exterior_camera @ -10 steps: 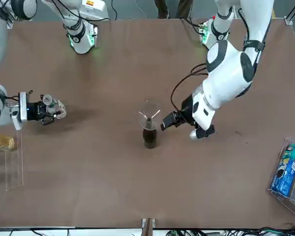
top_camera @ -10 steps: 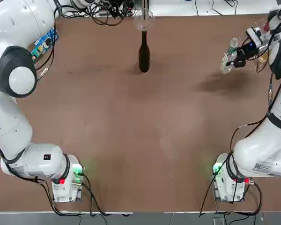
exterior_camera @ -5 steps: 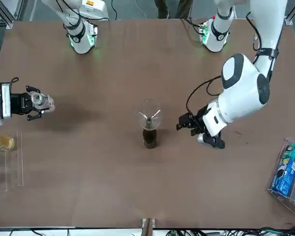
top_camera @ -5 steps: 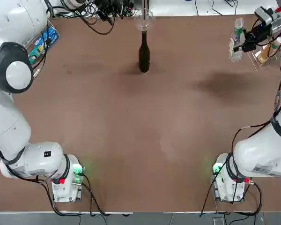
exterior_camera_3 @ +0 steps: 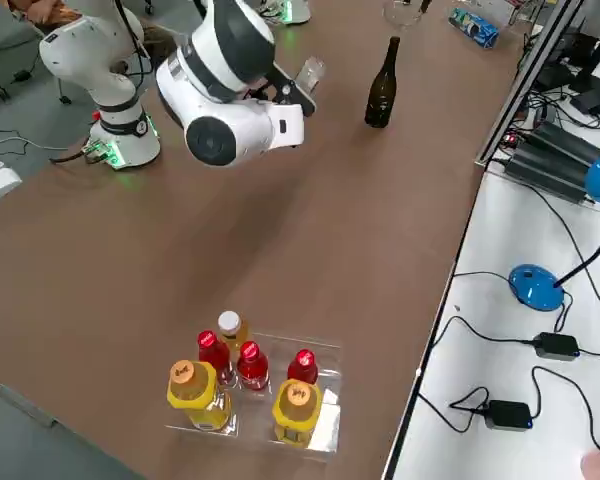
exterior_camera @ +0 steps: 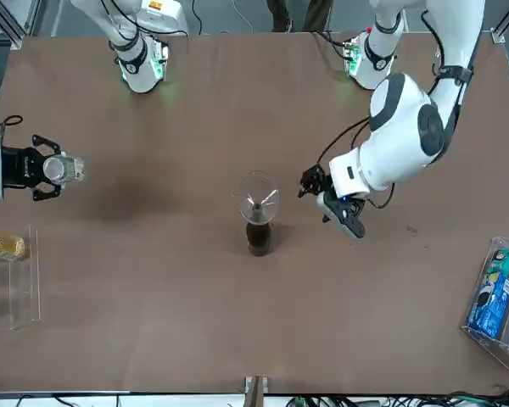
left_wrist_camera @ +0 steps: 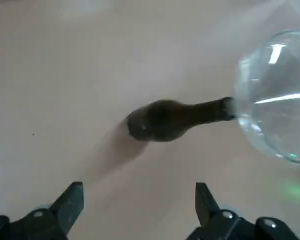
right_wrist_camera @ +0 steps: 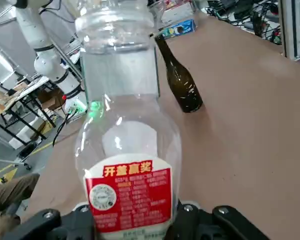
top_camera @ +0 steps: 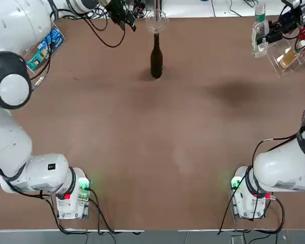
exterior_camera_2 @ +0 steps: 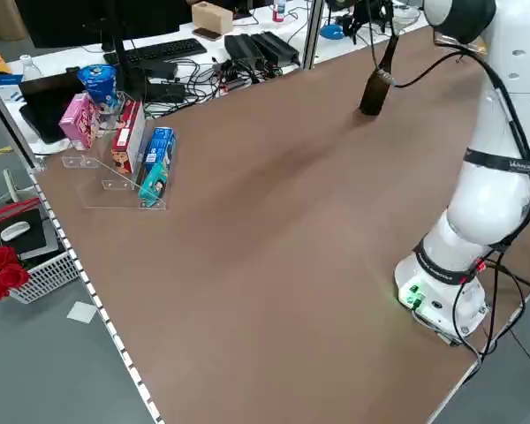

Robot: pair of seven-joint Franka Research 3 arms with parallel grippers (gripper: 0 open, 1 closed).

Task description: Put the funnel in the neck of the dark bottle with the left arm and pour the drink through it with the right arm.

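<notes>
The dark bottle [top_camera: 156,58] stands upright at the far middle of the table, and the clear funnel [top_camera: 156,21] sits in its neck. In the front view the funnel [exterior_camera: 256,197] tops the dark bottle [exterior_camera: 258,239]. My left gripper [top_camera: 123,15] hovers beside the funnel on the robot's left, open and empty; its fingertips [left_wrist_camera: 72,200] stand wide apart. My right gripper [top_camera: 275,31] is raised at the far right, shut on the drink [top_camera: 259,34], a clear plastic bottle held tilted. The right wrist view shows the drink [right_wrist_camera: 127,150] with an uncapped mouth and a red-white label.
A clear tray [exterior_camera_3: 325,425] of red-capped and yellow drink bottles sits at the far right, just beyond the held bottle. A clear stand with a blue packet [top_camera: 43,48] is at the far left. Cables [top_camera: 104,15] run along the far edge.
The right gripper rose and swung toward the far right edge, turning the drink, which is still tilted. The left gripper drew back from the funnel, which stays in the neck.
</notes>
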